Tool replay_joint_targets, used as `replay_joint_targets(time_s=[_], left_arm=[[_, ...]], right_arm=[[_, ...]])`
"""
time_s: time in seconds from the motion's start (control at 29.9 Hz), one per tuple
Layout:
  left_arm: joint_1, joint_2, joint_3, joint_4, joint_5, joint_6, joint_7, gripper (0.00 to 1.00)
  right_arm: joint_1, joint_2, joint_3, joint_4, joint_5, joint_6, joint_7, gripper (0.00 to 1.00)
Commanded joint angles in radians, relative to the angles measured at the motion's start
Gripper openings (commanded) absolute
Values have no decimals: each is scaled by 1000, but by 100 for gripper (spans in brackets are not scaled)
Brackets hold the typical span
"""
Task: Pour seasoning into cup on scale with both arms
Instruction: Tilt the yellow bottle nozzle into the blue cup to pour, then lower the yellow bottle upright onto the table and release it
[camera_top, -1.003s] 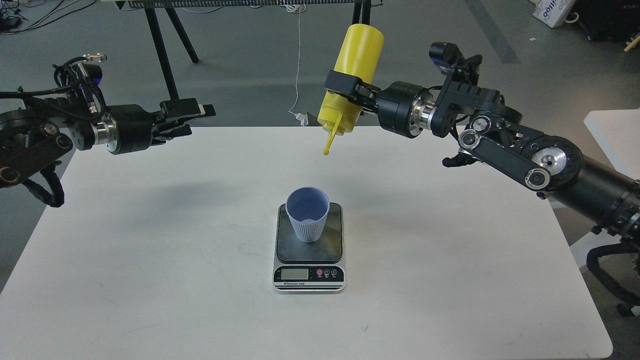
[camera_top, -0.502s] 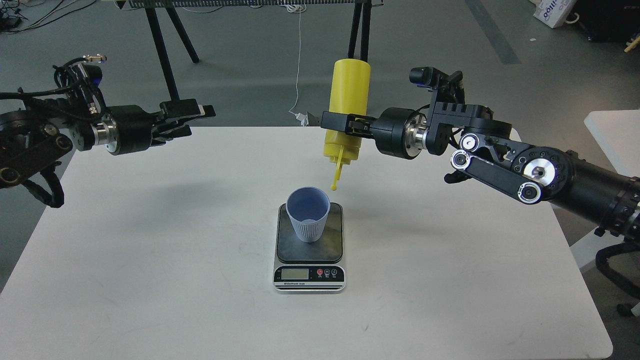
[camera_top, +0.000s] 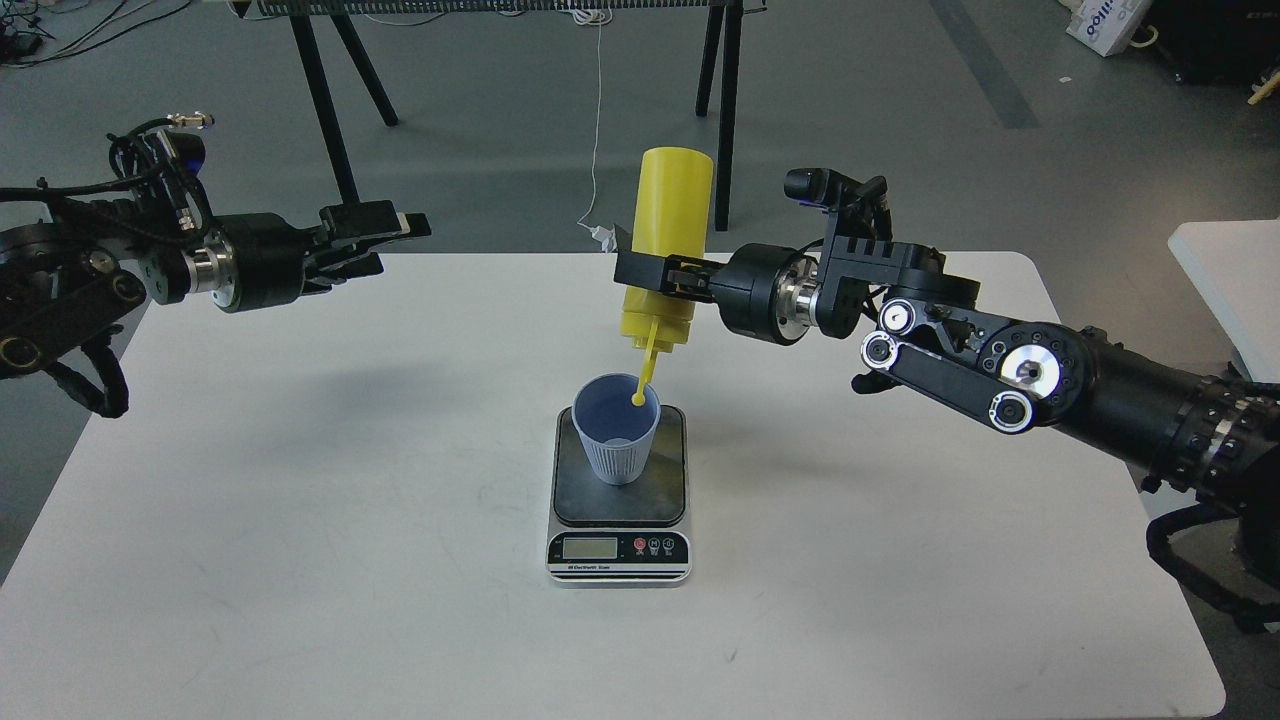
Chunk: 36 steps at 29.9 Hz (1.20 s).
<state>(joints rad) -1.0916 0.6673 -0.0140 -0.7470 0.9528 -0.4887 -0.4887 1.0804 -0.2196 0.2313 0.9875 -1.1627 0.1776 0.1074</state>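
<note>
The yellow seasoning bottle hangs upside down, nozzle end down, gripped around its lower body by my right gripper, which is shut on it. Its thin cap strap dangles over the rim of the ribbed blue-grey cup. The cup stands upright on the dark plate of the scale at the table's middle. My left gripper is open and empty above the table's far left edge, well away from the cup.
The white table carries only the scale and cup. Black stand legs rise behind the far edge. A second white table edge is at the right.
My right arm has moved left and down with the inverted bottle, bringing its strap from behind the scale to over the cup's rim. The left arm has not moved.
</note>
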Motion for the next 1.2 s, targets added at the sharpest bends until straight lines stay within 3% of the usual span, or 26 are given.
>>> replay_joint_targets(time_s=[0.0,0.3,0.54,0.74,0.87,1.04,1.17], left_arm=[[1,0,-1,1,0,0,0,99],[2,0,0,1,0,0,0,99],[2,-2,0,1,0,0,0,99],[-1,-2,0,1,1,0,0,99],[-1,-2,0,1,3,0,0,99],[-1,-14,3,1,6,0,0,99],[-1,-15,2,0,6,0,0,99]], right_arm=[[-2,31,0,-23,0,-3,0,1],[-10,46,72,-44,44,-13,-5,1],[-34,36,313,-44,423,-15,-26,1],[-68,11,591,-52,936,-1,-133,1],[-138,-6,725,-52,1219,2,-169,1],[-279,0,928,-53,1460,2,-317,2],[-445,0,973,-27,1488,58,-344,2]])
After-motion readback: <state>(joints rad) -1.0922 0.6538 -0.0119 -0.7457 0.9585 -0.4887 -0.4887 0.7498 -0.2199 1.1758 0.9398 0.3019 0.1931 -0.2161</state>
